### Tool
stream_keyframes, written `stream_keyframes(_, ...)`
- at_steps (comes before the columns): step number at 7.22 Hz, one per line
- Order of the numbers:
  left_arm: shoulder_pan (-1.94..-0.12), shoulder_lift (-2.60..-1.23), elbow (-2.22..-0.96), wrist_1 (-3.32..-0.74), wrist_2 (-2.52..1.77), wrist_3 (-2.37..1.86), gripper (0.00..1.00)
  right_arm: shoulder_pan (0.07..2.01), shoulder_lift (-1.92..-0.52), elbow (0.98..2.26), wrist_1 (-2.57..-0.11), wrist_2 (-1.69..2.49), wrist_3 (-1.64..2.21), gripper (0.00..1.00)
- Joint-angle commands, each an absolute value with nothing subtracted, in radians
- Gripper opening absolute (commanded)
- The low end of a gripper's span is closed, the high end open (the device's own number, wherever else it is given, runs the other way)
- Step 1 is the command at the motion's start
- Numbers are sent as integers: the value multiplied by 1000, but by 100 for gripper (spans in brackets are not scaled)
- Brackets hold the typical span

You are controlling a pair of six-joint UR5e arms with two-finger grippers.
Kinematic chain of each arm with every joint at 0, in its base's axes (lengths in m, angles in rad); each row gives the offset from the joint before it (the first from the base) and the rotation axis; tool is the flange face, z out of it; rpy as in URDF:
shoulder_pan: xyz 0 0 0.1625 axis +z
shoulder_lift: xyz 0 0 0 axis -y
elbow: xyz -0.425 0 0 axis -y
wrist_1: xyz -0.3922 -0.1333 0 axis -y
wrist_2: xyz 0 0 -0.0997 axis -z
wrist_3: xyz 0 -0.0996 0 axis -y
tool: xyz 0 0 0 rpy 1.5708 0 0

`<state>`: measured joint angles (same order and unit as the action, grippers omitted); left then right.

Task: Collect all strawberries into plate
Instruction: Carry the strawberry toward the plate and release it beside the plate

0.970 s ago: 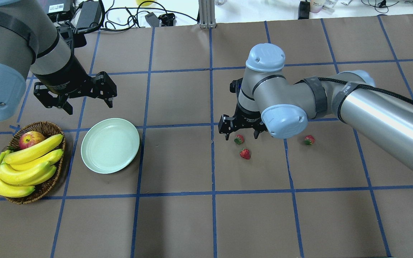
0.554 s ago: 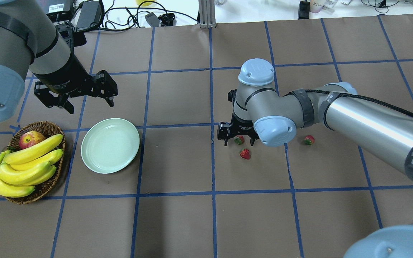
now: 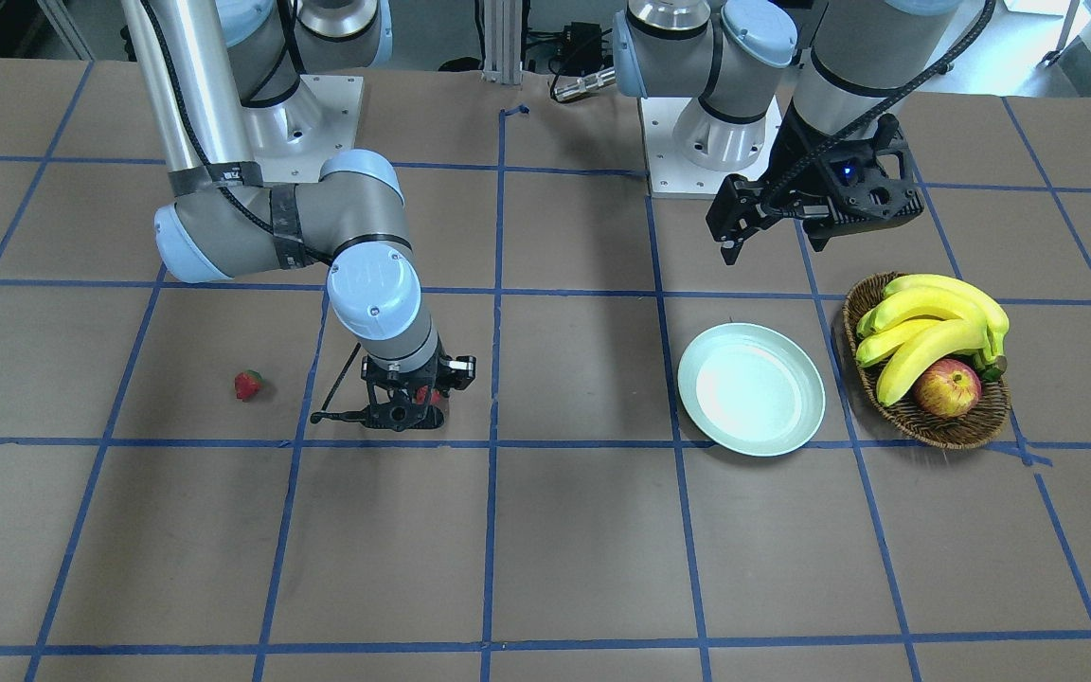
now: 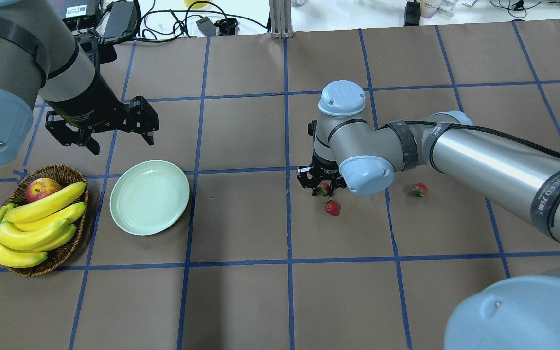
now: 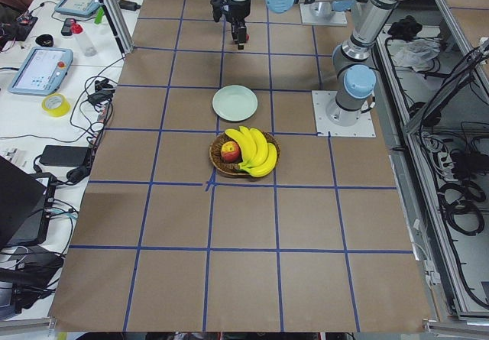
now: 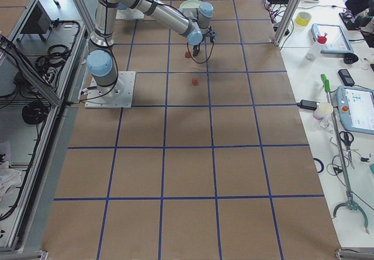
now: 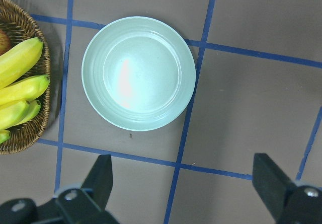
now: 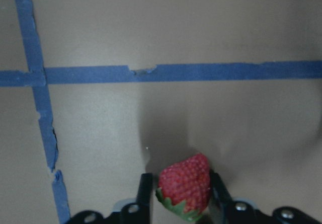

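One strawberry (image 8: 185,186) between fingers of closing R gripper (image 4: 323,188), prob. touching desk (image 4: 241,218), we see second strawberry (image 4: 332,208) just beside it, third strawberry (image 4: 419,189) farther right, all well apart from plate (image 4: 149,197), L gripper (image 7: 186,183) open wide, hovering near plate.

Right arm (image 4: 494,163) reached out low and nearly level, its wrist (image 4: 341,97) bent so that the right gripper (image 4: 323,187) pointed straight down. The right fingers (image 8: 145,194) were closing, one on each side of a strawberry (image 8: 185,186). Left arm (image 4: 22,63) was held higher, well apart from the right arm. The left gripper (image 4: 119,138) also faced downward, its two fingers (image 7: 103,176) spread wide.
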<state>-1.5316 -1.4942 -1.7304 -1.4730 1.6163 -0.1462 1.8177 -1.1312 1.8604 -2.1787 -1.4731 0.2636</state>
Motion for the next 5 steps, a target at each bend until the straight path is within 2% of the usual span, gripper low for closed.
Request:
stream_keyframes(1,-1531,-1491,-1729,-1473,1614,-147,100,1818,-1132,1836,-2177,-1457,265,12)
stream_keyframes(3,-1531,-1490,-1730,-1473,1614,-147,100,1853,-1137,1800,-2178,-1348,300,16)
stream_keyframes(5,-1531,-1488,-1730,-1473,1615,-147,100,1967,-1120,1740,-2187,-1324,406,18)
